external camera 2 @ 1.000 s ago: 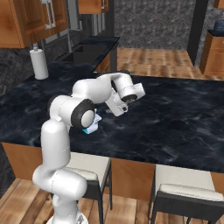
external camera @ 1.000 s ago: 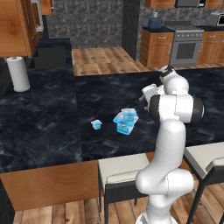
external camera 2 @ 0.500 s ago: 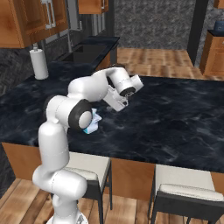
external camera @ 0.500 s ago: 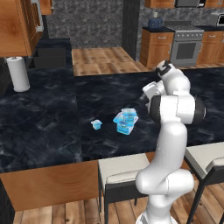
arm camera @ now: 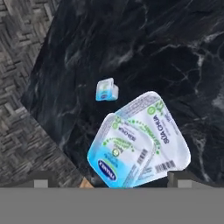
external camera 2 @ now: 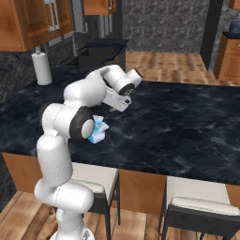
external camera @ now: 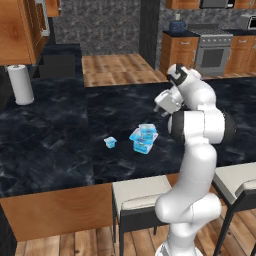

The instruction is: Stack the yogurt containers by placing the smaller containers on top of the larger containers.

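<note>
The medium yogurt tub (external camera: 146, 131) lies tilted on top of the widest tub (external camera: 141, 146) on the black counter. From the hand view the medium tub (arm camera: 122, 153) covers the left half of the widest tub (arm camera: 168, 133). The tiny tub (external camera: 110, 142) (arm camera: 106, 89) stands alone on the counter, a short way left of the stack. My gripper (external camera: 163, 102) (external camera 2: 117, 104) (arm camera: 113, 179) hangs open and empty above the counter, up and to the right of the stack (external camera 2: 97, 130). My forearm hides part of that stack in the right base view.
A white paper towel roll (external camera: 21, 84) (external camera 2: 42, 68) stands at the counter's far left, by a sink (external camera: 57, 64). Stools (external camera: 142, 194) (external camera 2: 199, 206) sit below the counter's near edge. Dark bare counter (external camera 2: 187, 122) stretches to the right of the stack.
The open hand has drawn slightly up and away from the stack. The tubs have not moved.
</note>
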Tool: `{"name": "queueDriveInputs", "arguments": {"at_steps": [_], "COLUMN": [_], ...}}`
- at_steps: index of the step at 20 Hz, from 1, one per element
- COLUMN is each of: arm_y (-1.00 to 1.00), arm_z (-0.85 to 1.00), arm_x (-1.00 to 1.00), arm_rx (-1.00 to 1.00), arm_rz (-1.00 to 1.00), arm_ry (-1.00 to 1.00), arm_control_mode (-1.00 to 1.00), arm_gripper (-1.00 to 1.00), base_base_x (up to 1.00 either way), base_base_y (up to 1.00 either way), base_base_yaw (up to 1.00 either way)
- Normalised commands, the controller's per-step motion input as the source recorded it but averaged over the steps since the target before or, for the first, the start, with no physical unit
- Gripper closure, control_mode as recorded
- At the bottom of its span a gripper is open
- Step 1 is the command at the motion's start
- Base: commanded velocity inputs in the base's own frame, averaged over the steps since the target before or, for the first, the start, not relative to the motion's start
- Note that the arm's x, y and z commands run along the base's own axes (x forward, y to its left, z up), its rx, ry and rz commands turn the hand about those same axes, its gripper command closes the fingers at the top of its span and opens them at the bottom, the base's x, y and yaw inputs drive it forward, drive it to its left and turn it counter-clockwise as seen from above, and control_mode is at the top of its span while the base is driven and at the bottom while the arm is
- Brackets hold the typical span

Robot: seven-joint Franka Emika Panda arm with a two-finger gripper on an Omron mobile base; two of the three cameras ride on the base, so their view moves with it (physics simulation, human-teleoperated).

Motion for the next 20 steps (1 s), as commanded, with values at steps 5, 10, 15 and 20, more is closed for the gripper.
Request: {"name": "queueDriveInputs", "arguments": {"at_steps": [5,10,15,20], "arm_y": [0.61,0.54,0.39,0.39], "arm_z": [0.24,0.30,0.27,0.25], "arm_x": [0.00,0.00,0.00,0.00], "arm_rx": [-0.15,-0.12,-0.11,-0.09], "arm_rz": [0.00,0.00,0.00,0.00], "arm_ry": [-0.02,0.00,-0.01,0.00], "arm_control_mode": [-1.00,-1.00,-1.00,-1.00], "arm_gripper": [-1.00,-1.00,-1.00,-1.00], "base_base_x": [0.00,0.00,0.00,0.00], "base_base_y": [0.00,0.00,0.00,0.00], "base_base_yaw": [0.00,0.00,0.00,0.00]}}
